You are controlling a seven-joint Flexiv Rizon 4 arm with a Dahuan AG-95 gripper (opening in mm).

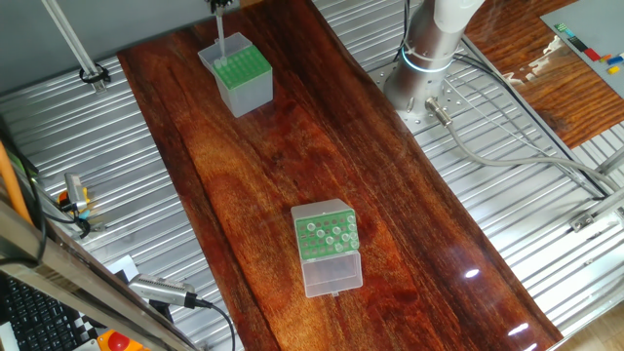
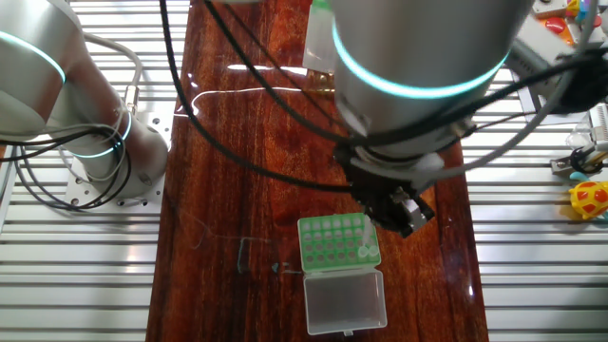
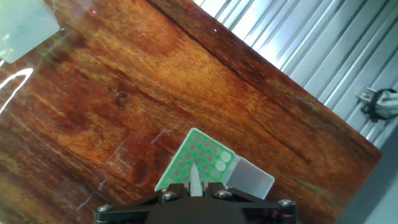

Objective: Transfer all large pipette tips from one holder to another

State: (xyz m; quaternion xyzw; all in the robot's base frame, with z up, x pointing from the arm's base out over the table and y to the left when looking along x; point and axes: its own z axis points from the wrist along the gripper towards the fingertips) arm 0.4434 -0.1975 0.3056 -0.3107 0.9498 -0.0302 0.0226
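Pale translucent tapered pipette tips [image 1: 331, 232] stand in the holes of the low square green rack [image 1: 326, 237], whose hinged clear plastic lid [image 1: 333, 272] lies flat open on the table beside it. Their white round tops fill only part of the grid, mostly toward one side. In the hand view, one pale tip [image 3: 194, 180] points out from the two-finger gripper [image 3: 194, 190], its narrow end toward the rack [image 3: 194, 159] below; the fingers look closed against it, though only their dark base shows. The taller translucent whitish box with a green perforated top insert [image 1: 237, 72] stands well apart, near the far end of the dark red-brown wooden table [image 1: 292, 146]. Ribbed metal sheeting [image 1: 88, 146] flanks the wood on both sides. The arm's grey base with a glowing blue ring [image 1: 424, 58] is bolted to that sheeting.
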